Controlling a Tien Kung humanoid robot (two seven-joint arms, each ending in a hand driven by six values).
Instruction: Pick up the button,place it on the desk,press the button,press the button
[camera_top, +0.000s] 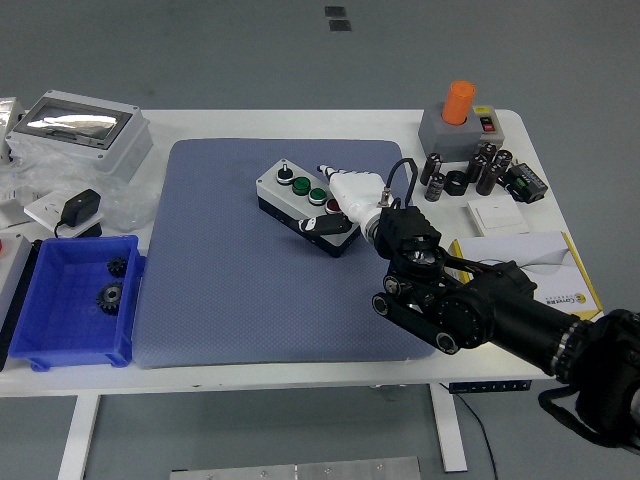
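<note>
A: Where is the grey rectangular button box (305, 203) with its black base?

B: On the blue-grey padded mat (220, 270), lying at an angle. A black, two green and a red round button run along its top; the red one, by the hand, is partly covered.

A: And the right hand (350, 200)?

B: White, at the end of the black arm. It lies over the box's right end, touching it. Its fingers overlap each other and the box, so I cannot tell whether they clasp it or merely rest there.

A: Anything cropped?

B: The blue plastic bin (70, 300) holds dark gears. Things at the left edge are cut off.
</note>
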